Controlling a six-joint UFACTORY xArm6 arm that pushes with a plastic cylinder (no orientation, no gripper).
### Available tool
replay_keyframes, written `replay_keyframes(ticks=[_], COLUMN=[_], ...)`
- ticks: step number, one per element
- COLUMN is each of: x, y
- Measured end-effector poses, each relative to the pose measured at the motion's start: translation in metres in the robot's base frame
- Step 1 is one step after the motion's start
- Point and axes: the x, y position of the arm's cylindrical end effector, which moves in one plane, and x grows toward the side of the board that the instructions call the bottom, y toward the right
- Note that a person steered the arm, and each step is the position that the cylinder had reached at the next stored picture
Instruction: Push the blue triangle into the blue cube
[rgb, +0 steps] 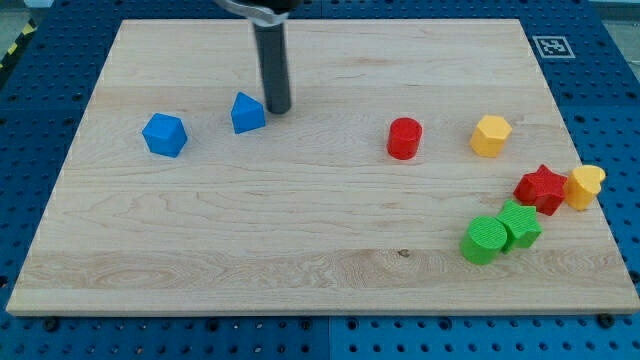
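The blue triangle (247, 113) lies on the wooden board in the upper left part of the view. The blue cube (164, 134) lies to its left and slightly lower, a short gap apart. My tip (278, 108) is the lower end of the dark rod. It stands just right of the blue triangle, touching it or nearly so.
A red cylinder (404, 138) and a yellow hexagon block (491, 135) lie right of centre. At the right edge lie a red star (541, 188), a yellow block (585, 186), a green star-like block (519, 224) and a green cylinder (484, 241). A fiducial tag (552, 46) is at the top right.
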Motion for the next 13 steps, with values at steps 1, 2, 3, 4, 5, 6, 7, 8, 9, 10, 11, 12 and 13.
replay_keyframes(ticks=[1,2,3,4,5,6,7,8,9,10,11,12,13], x=[0.018,0.024,0.004,0.003,-0.012,-0.012,-0.012,-0.026,-0.051,-0.039,-0.018,-0.007,-0.007], y=[0.018,-0.024,-0.088,-0.079,-0.083,-0.118,-0.146,-0.147,-0.16,-0.175,-0.175,-0.175,-0.175])
